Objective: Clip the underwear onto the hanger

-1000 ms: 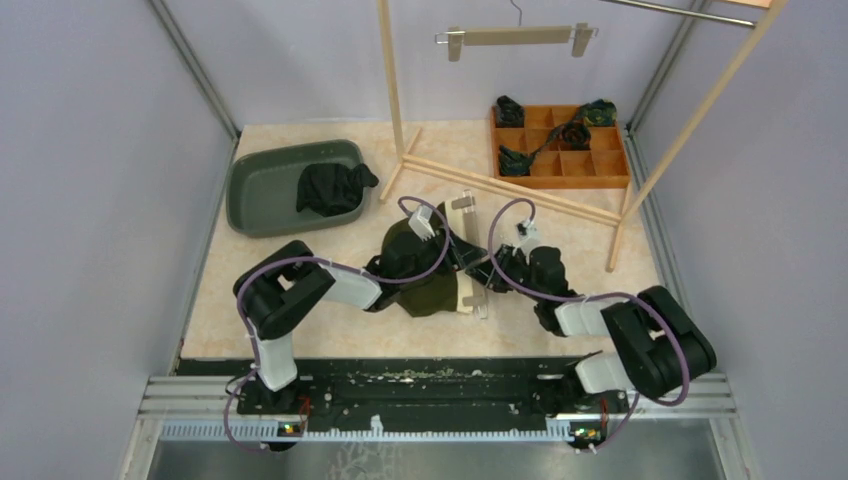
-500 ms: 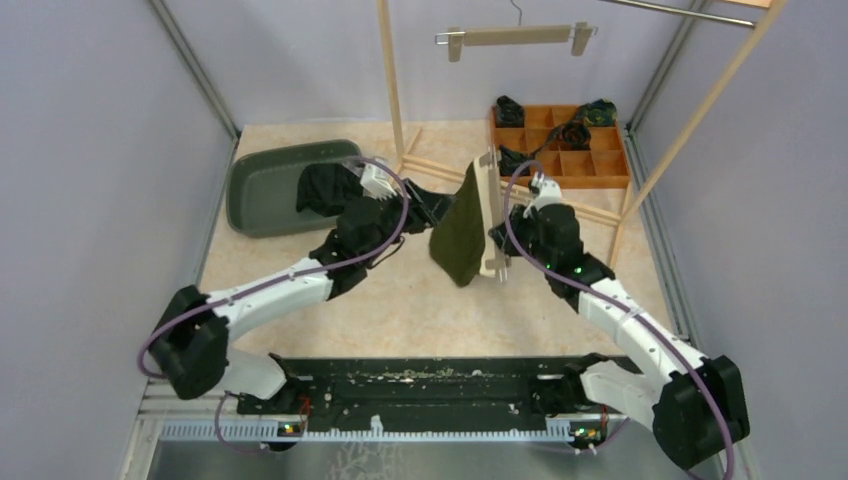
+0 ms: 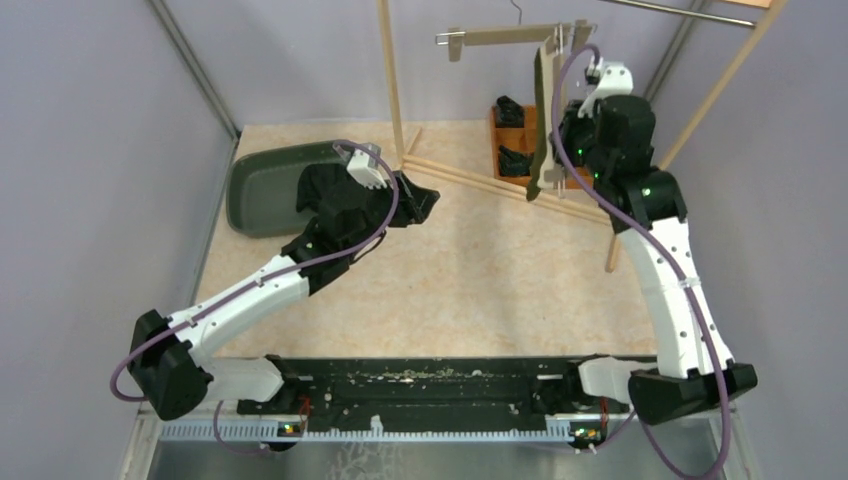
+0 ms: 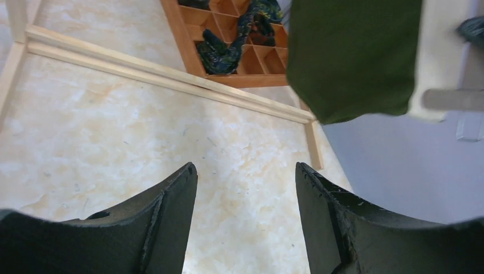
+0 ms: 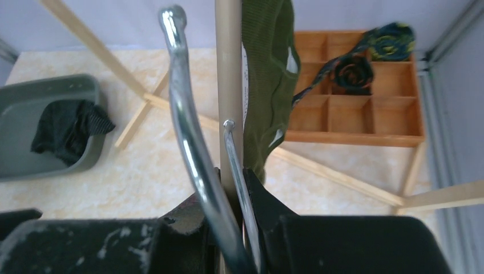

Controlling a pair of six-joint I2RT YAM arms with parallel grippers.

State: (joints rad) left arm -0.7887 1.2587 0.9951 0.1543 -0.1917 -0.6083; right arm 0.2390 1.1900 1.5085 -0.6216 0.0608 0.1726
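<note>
My right gripper is shut on the bar of a pale wooden hanger and holds it upright, high at the back right, close to the rack's rail. The dark green underwear hangs along the hanger. In the right wrist view the bar, its metal hook and the underwear rise from my shut gripper. My left gripper is open and empty, well above the table beside the tub. In the left wrist view it faces the underwear.
A second wooden hanger hangs on the wooden rack. A grey tub at the back left holds a black garment. A wooden divided box with rolled socks stands at the back right, behind the rack's floor bars.
My right gripper has lifted the hanger with the underwear from the table's middle up and back to the rack. My left gripper has come away from the underwear and stands open near the tub.
</note>
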